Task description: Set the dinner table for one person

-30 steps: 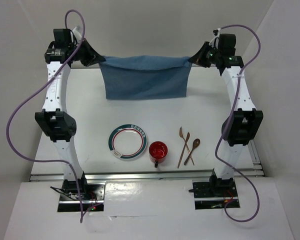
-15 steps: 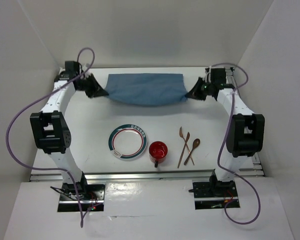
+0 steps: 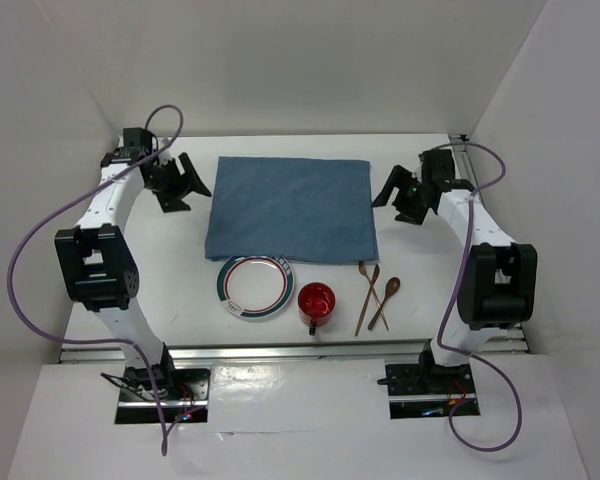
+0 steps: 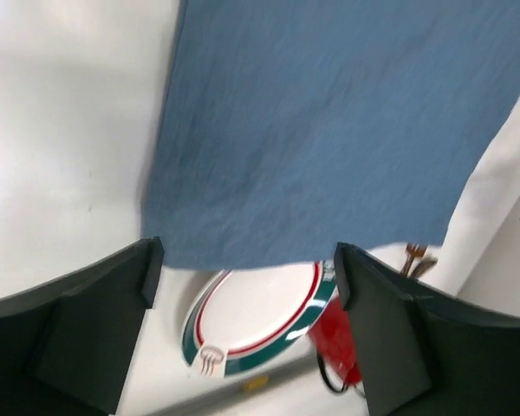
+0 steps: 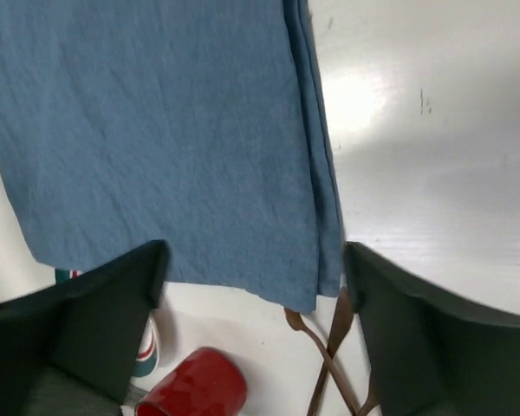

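While both arms reached over the far half of the white table, we saw a blue mat lying flat between them, spread out, with neither gripper touching it. The left gripper sat just beside the mat's far-left corner and the right gripper just beside its right edge. Both stood wide open and held nothing. Each wrist view showed dark fingers parted, with mat, table and some of the tableware between them.

Nearer the arm bases lay a plate with a green and red rim, a red cup just beside it on the right, and brown cutlery crossed beyond the cup. The mat's near edge met the plate's far rim and appeared to overlap it slightly.

We judged the mat-laying step nearly finished. The likely next move was bringing both closing grippers to the mat's side edges.

A small brown mark sat on the plate's rim — too small to read.
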